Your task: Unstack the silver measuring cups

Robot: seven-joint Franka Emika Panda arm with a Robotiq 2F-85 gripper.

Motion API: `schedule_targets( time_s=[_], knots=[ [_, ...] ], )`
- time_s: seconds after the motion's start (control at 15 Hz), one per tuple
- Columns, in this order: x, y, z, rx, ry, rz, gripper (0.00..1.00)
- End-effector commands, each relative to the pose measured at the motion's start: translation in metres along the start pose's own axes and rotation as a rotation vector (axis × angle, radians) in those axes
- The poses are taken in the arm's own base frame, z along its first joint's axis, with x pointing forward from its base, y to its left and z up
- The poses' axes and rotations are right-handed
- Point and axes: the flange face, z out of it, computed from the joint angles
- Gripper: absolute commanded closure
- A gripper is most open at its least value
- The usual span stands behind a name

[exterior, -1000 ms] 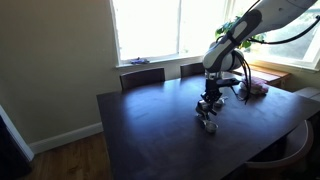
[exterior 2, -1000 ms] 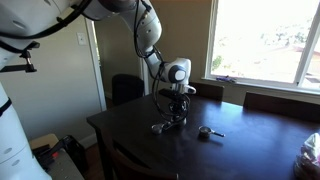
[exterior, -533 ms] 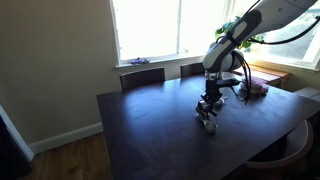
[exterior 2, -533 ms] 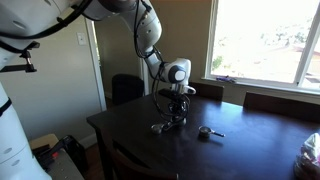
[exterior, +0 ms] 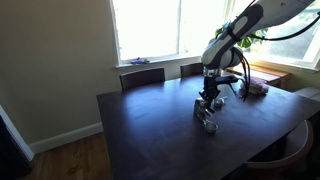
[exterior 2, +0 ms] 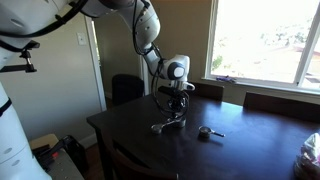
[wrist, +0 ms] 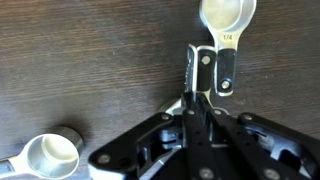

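Observation:
In the wrist view my gripper (wrist: 196, 100) is shut on the flat handle of a silver measuring cup (wrist: 197, 66). The round bowl of a cup (wrist: 228, 12) with a black-marked handle lies just beyond the fingertips. Another silver cup (wrist: 52, 155) lies apart on the dark table at the lower left. In both exterior views the gripper (exterior: 208, 104) (exterior 2: 175, 108) points down over the table middle. A cup (exterior 2: 160, 125) hangs tilted at it, and a separate cup (exterior 2: 205, 131) lies to the side. The cups (exterior: 209, 124) look tiny below the gripper.
The dark wooden table (exterior: 150, 135) has chairs (exterior: 142, 77) along its far side under the window. A pinkish stack (exterior: 258, 88) sits near a far corner. A pale object (exterior 2: 312, 152) sits at the table's edge.
The gripper has risen slightly, tilting the held cup up by its handle. The separate cup has not moved.

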Motion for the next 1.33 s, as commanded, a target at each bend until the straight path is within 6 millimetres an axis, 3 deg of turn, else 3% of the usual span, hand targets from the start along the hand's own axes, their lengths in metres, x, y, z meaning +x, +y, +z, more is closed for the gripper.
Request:
schedule_targets(
  time_s=[0.0,0.33,0.53,1.0,1.27],
  knots=[
    [-0.014,-0.007,-0.029,0.003,0.023,-0.024,0.98],
    [-0.015,-0.013,-0.046,-0.027,0.046,-0.026,0.98],
    [-0.014,-0.007,-0.050,-0.060,0.048,0.000,0.98],
    [-0.024,0.028,-0.044,-0.174,0.031,0.105,0.98],
    [-0.031,0.039,-0.029,-0.253,-0.014,0.143,0.98]
  ],
)
